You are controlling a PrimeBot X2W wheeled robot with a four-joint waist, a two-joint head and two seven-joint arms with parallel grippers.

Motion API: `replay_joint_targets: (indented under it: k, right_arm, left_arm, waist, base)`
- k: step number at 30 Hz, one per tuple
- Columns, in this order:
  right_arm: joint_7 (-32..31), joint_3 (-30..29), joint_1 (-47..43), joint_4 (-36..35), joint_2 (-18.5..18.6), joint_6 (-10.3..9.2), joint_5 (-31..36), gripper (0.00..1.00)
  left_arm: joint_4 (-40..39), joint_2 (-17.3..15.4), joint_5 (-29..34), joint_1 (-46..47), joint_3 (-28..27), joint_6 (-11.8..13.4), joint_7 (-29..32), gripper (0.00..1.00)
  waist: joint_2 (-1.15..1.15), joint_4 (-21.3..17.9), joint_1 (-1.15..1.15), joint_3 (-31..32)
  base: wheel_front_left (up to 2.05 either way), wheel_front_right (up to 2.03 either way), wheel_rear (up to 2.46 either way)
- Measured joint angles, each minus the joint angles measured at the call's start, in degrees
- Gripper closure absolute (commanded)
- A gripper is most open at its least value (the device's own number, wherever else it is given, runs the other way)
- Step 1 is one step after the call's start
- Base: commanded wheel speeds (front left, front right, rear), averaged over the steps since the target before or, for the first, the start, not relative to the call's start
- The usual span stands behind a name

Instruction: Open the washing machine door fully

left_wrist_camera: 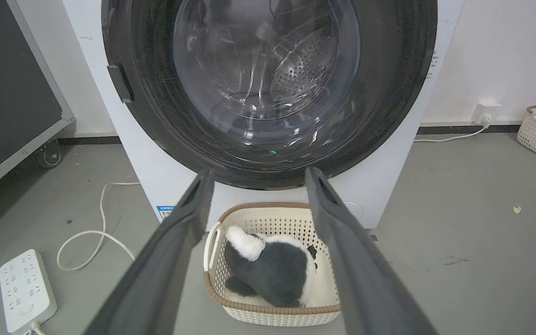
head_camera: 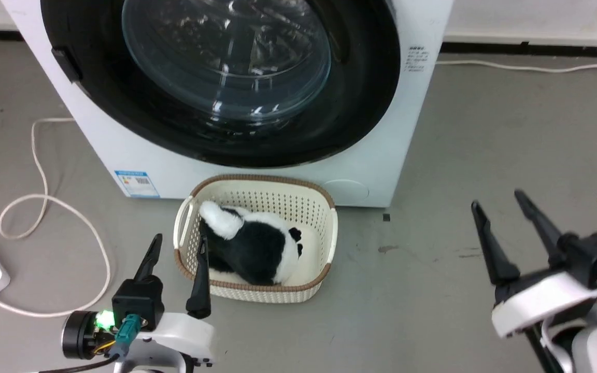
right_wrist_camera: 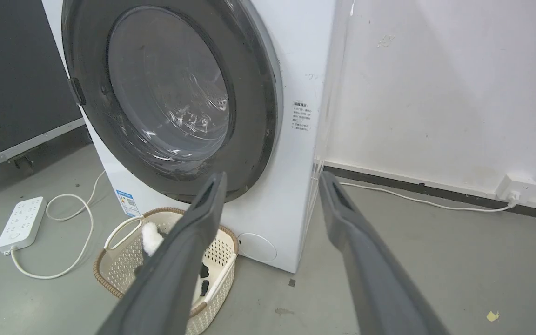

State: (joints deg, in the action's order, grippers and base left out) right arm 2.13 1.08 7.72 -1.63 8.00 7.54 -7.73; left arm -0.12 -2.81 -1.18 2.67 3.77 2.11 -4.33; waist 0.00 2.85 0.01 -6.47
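Approach step: the washing machine door (head_camera: 226, 62) looks shut, your left gripper (head_camera: 180, 238) and right gripper (head_camera: 497, 199) hang below it, jaws spread; next, probably hook its left-edge catch (head_camera: 66, 63).

We find the washing machine door (head_camera: 221, 67) cut by the top edge, and cannot read the small sticker (head_camera: 416, 58).

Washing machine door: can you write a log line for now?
washing machine door: shut, untouched | left gripper: open, empty | right gripper: open, empty
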Motion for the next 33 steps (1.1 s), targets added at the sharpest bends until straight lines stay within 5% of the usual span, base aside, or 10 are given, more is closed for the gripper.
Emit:
replay_joint_targets:
  k: [7, 8, 9, 10, 33]
  right_arm:
    - [-1.02, 0.59, 5.44, 0.35, 1.44, 0.00, -3.35, 0.00]
    - [-1.08, 0.62, 6.12, 0.53, 1.53, 0.00, -3.94, 0.23]
    - [-1.27, 0.62, 6.88, 0.76, 1.58, 0.00, -4.54, 0.91]
    - [-1.57, 0.59, 7.59, 0.97, 1.65, 0.00, -5.08, 1.00]
    - [-11.23, -9.06, 29.28, 14.60, -1.44, -0.01, -22.31, 1.00]
  left_arm:
    - [-0.09, 0.00, -0.03, 0.91, 1.18, 0.76, -0.86, 0.00]
    - [-0.10, 0.00, -0.09, 1.08, 1.27, 0.78, -1.01, 0.00]
    - [-0.12, 0.00, -0.19, 1.14, 1.36, 0.85, -1.19, 0.00]
    - [-0.13, 0.00, -0.27, 1.15, 1.46, 0.96, -1.35, 0.00]
    - [-1.03, 0.00, -1.22, 3.84, 5.02, 2.99, -3.89, 0.00]
  waist:
    - [0.00, 1.20, 0.00, -1.88]
    - [0.00, 1.39, 0.00, -2.11]
    - [0.00, 1.59, 0.00, -2.33]
    - [0.00, 1.77, 0.00, -2.54]
    - [0.00, 6.24, 0.00, -8.94]
  base:
    - [0.00, 0.00, 0.00]
    - [0.00, 0.00, 0.00]
    - [0.00, 0.00, 0.00]
    - [0.00, 0.00, 0.00]
    - [0.00, 0.00, 0.00]
